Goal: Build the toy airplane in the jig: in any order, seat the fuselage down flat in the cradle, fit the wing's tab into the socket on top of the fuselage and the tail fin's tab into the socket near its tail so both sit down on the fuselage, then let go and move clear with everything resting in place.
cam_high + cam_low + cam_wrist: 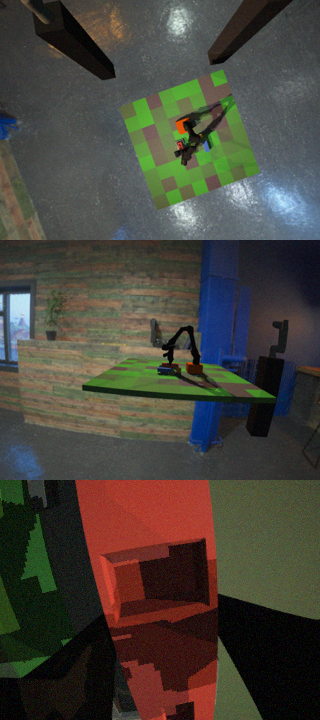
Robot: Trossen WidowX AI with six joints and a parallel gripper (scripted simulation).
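Note:
The red fuselage [180, 145] [170, 365] [150, 510] lies in the grey cradle of the jig [70, 555]; the wrist view shows its rectangular socket facing up. Whether it is fully flat cannot be told. My gripper [170, 362] [161, 612] points down at the fuselage, its black fingers slightly open, one on each side and very close to it. The blue wing [206, 146] [164, 369] lies apart, across from the jig. The small yellow-orange tail fin [201, 135] [178, 370] stands near the wing. My arm hides part of the jig from above.
The orange base block [181, 127] [194, 368] of my arm stands beside the jig. My arm arches over the space between the jig and the wing. The green and brown checkered table [165, 197] [116, 384] lies under everything.

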